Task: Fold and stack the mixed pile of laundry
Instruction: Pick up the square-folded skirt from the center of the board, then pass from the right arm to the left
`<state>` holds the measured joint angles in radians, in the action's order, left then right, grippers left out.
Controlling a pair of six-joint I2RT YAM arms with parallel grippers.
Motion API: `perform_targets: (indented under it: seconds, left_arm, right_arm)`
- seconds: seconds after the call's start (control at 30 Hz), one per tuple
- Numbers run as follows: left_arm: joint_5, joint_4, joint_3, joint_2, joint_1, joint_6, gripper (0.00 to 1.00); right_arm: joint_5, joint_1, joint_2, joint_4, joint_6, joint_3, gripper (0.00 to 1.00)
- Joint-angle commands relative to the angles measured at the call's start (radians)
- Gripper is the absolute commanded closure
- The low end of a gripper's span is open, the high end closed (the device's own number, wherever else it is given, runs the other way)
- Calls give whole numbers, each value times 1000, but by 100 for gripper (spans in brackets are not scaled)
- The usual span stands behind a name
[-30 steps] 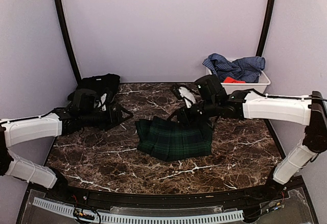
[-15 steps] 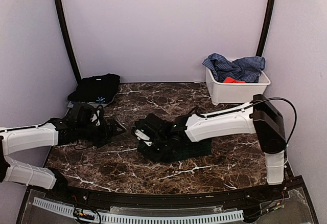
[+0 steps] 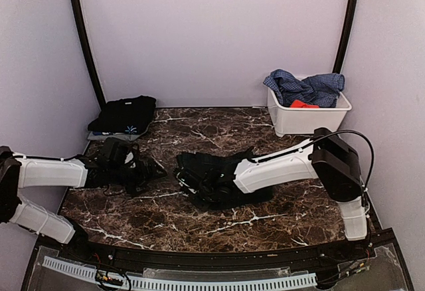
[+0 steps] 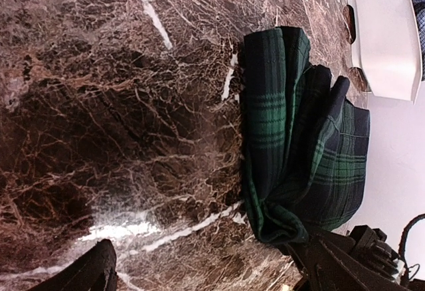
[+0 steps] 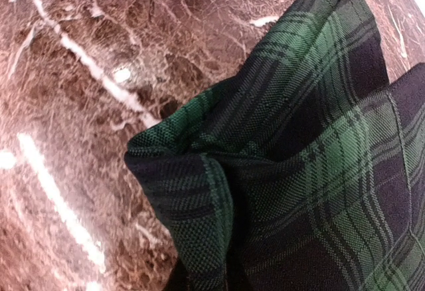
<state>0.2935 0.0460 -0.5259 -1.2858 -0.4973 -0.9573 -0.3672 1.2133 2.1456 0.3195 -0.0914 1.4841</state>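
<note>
At the middle of the marble table (image 3: 199, 128) lies the plaid (image 4: 292, 151), folded into a thick pad with its layered edges facing the left arm. The right gripper (image 3: 188, 177) reaches across it, low over the cloth, to its left edge, and its jaws are pressed together on a bunched fold of the plaid (image 5: 199, 171) (the wrist view shows the weave puckering in toward the fingers). The right forearm hides much of the garment from above.

The left gripper (image 3: 149, 169) sits just left of the plaid, apart from it, jaws spread wide and holding nothing; its fingers (image 4: 96, 271) frame bare marble in the wrist view.

In the far left corner a black garment (image 3: 125, 115) lies folded flat, a small pale print on its near edge. In the far right corner stands the white bin (image 3: 312, 118), with the checked shirt (image 3: 305, 85) heaped over its rim and a red piece (image 3: 303, 103) just showing inside.
</note>
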Motion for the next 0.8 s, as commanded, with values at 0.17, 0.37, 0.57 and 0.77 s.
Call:
perform_targets:
  seconds: [0.17, 0.37, 0.57, 0.77]
  left_arm:
    - [84, 253, -2, -74, -23, -129, 1]
    - [85, 278, -85, -182, -96, -208, 1]
    - [95, 400, -109, -320, -140, -321, 1]
    - [79, 442, -150, -396, -189, -326, 1]
  right_arm:
    - [172, -29, -205, -193, 111, -175, 100]
    - [195, -32, -206, -226, 125, -179, 100]
    - [208, -31, -198, -226, 139, -147, 100]
    - [243, -29, -167, -225, 148, -122, 100]
